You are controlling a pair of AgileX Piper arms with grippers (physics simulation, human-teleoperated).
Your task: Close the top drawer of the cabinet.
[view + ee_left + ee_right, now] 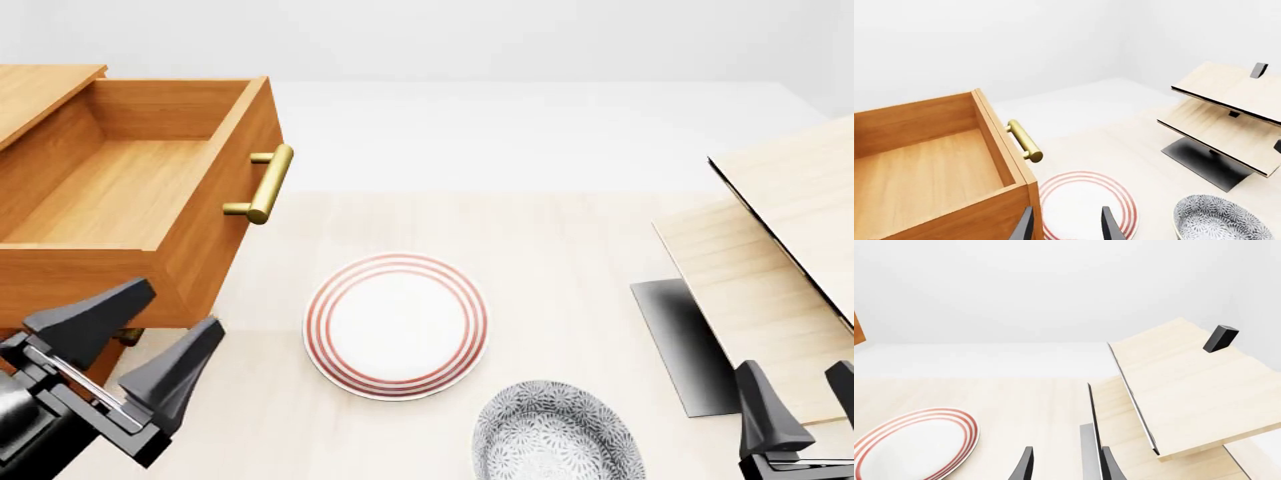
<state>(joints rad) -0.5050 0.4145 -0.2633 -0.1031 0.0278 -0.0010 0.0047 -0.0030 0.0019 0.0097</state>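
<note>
Top drawer (127, 190) is sitting fully pulled out of cabinet (40, 95) at table's left edge, both grippers' jaws hanging open and empty; left gripper (134, 345) is risking snagging the brass handle (263, 184) and skewing the push.

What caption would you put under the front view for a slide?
Top drawer stands pulled out of the cabinet, left pincer open beside it, red-ringed plate on the table.
</note>
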